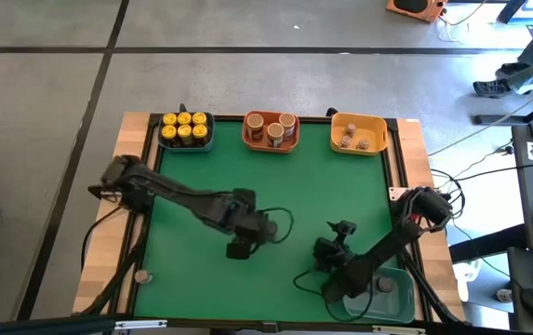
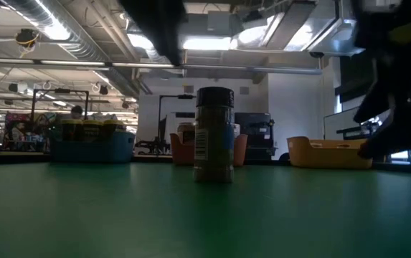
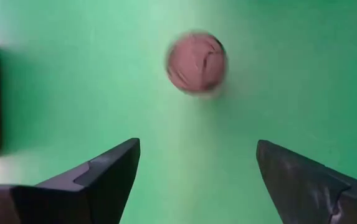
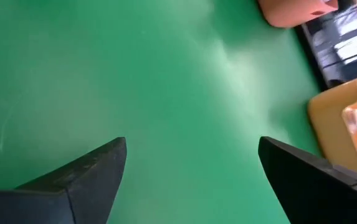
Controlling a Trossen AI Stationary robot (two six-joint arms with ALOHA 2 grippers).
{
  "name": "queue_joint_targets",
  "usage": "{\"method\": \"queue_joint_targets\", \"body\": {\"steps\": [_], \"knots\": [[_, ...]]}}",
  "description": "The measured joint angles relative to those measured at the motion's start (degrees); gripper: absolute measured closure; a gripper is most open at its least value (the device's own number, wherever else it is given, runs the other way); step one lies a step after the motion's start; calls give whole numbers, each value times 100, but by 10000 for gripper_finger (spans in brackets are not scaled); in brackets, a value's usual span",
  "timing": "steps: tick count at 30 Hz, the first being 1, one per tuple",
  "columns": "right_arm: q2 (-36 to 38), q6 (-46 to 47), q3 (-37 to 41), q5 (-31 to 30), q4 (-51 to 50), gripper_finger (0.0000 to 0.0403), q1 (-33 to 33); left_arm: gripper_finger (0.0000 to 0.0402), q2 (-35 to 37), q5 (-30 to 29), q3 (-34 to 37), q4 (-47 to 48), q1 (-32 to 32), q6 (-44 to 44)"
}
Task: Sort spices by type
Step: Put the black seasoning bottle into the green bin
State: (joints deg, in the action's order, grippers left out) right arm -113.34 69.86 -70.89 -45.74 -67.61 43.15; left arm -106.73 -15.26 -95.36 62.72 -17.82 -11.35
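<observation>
**Grey floor, bright ceiling lights, cluttered workshop behind**

In the high view, a grey concrete floor [image 1: 43, 84] is seen around the tabletop [image 1: 275, 195], crossed by dark seams [image 1: 247, 48] running across the upper part of the frame and slanting down its left side. A wooden border [image 1: 136, 126] is shown framing the green surface. At the right edge, cables [image 1: 475, 167] are spread over the floor, and an orange object [image 1: 415, 7] is cut off by the upper edge. In the low view, long ceiling lights [image 2: 54, 30] are seen at the upper left, with metal ducts [image 2: 90, 50] beneath them. A pale wall [image 2: 291, 100] is shown at centre right, and cluttered shelving [image 2: 19, 125] at the far left.
</observation>
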Motion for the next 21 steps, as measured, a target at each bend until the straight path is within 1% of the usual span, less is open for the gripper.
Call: {"method": "queue_joint_targets", "body": {"steps": [3, 5, 9, 12, 15, 18, 21], "knots": [[0, -139, -2, -17, 378, 40, -126, 82, 564, -80, 884, -562, -231, -249], [0, -460, -2, -104, 736, 40, -217, 82, 1040, -124, 1589, -1069, -362, -399], [0, -1434, -137, -114, 1343, 40, -460, 82, 1943, -151, 3149, -2323, -611, -721], [0, -2311, -428, 72, 1685, 40, -695, 82, 2499, -147, 4112, -3333, -781, -1026], [0, -2990, -843, 207, 1647, 40, -894, 82, 2793, -151, 4851, -4369, -920, -1214], [0, -3572, -1288, 380, 1489, 40, -1070, 82, 2867, -168, 5367, -5212, -1062, -1233], [0, -4002, -1736, 830, 1386, 40, -1264, 82, 2862, -167, 5756, -5842, -1169, -1234]]}}
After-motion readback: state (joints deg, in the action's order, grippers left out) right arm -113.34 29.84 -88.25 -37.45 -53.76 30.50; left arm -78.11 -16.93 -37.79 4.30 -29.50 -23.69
